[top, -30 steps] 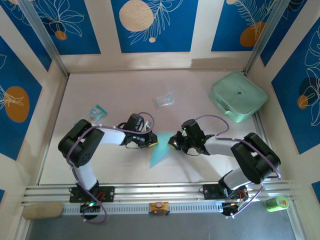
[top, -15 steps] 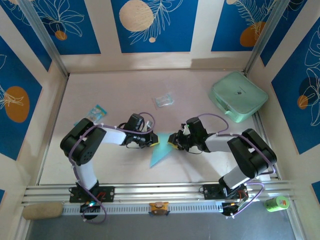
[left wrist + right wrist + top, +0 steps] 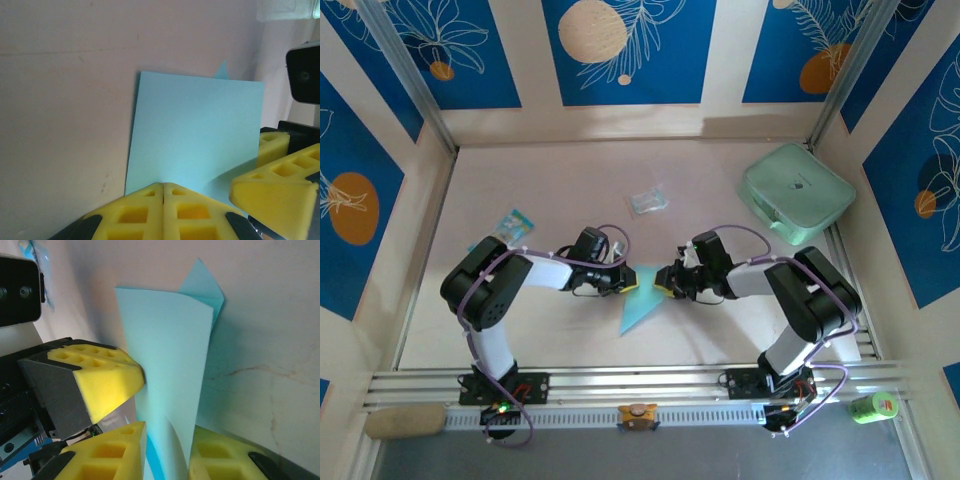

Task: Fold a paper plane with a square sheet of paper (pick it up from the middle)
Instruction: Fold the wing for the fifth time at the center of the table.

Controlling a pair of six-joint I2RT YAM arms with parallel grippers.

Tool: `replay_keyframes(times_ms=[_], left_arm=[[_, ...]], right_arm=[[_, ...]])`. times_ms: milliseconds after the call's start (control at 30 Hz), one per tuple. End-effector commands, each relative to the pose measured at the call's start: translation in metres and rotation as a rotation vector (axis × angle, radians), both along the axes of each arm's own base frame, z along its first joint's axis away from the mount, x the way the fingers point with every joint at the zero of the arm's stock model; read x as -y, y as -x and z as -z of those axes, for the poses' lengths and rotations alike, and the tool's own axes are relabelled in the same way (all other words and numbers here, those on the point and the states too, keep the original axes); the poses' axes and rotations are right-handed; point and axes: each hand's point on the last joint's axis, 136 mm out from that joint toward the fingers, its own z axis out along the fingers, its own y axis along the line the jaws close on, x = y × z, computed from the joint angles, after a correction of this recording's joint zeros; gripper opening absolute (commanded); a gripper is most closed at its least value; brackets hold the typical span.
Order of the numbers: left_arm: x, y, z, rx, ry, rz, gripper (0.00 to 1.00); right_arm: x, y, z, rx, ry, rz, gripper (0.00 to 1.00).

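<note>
Lying on the table (image 3: 540,175) between the left gripper (image 3: 163,186) and the right gripper (image 3: 167,437), the square sheet of paper (image 3: 638,305) is part-folded, with one flap upright. Judged light, limp and easily creased; take hold at the middle, along the raised flap.

Count: one mint-green case (image 3: 798,192), two grippers, one sheet, one printed packet (image 3: 513,222), one clear wrapper (image 3: 648,200).

Left gripper: fully closed, tips against the sheet's face. Right gripper: jaws slightly apart astride the flap, not clamping.
</note>
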Motion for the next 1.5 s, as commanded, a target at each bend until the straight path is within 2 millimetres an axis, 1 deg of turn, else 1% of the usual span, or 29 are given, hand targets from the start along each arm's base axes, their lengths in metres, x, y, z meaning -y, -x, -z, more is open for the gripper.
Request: replay_keyframes(times_ms=[0,100,167,267,300,367,467,533,667,767,833,1000,1100,1300,1467], left_arm=[[-0.007,0.005,0.014,-0.029,-0.036,-0.005,0.06],[-0.006,0.002,0.005,0.001,-0.028,-0.003,0.09],[-0.009,-0.001,0.002,0.026,-0.045,-0.007,0.18],[-0.014,-0.004,-0.010,0.097,-0.060,-0.014,0.26],[-0.016,-0.005,-0.016,0.129,-0.068,-0.013,0.31],[-0.021,-0.004,-0.027,0.221,-0.132,0.017,0.35],[-0.026,0.008,-0.043,0.410,-0.290,0.134,0.38],[-0.028,0.020,-0.046,0.491,-0.360,0.194,0.38],[-0.028,0.044,-0.043,0.570,-0.412,0.285,0.41],[-0.025,0.055,-0.041,0.615,-0.458,0.340,0.42],[-0.018,0.060,-0.041,0.641,-0.481,0.377,0.43],[-0.009,0.071,-0.025,0.641,-0.598,0.470,0.43],[-0.003,0.077,-0.021,0.659,-0.620,0.502,0.43],[0.004,0.080,-0.018,0.695,-0.686,0.535,0.43],[0.003,0.076,-0.011,0.708,-0.794,0.542,0.40]], right_arm=[[-0.003,-0.005,-0.006,0.017,-0.021,-0.019,0.15],[-0.001,-0.005,-0.004,0.007,-0.011,-0.001,0.07],[0.000,-0.006,-0.006,0.002,-0.007,0.020,0.04],[0.006,-0.006,-0.005,-0.025,0.025,0.073,0.02],[0.008,-0.006,-0.005,-0.033,0.032,0.095,0.02],[0.012,-0.006,-0.002,-0.058,0.055,0.140,0.02],[0.016,-0.006,-0.002,-0.081,0.069,0.185,0.02],[0.016,-0.007,-0.004,-0.084,0.067,0.200,0.02],[0.010,-0.010,-0.010,-0.090,0.061,0.192,0.02],[0.008,-0.011,-0.013,-0.087,0.067,0.188,0.02],[0.007,-0.011,-0.013,-0.088,0.069,0.186,0.02],[0.007,-0.011,-0.014,-0.089,0.073,0.187,0.02],[0.007,-0.011,-0.015,-0.089,0.072,0.187,0.02],[0.006,-0.012,-0.017,-0.087,0.076,0.185,0.02],[0.006,-0.012,-0.018,-0.085,0.076,0.186,0.01]])
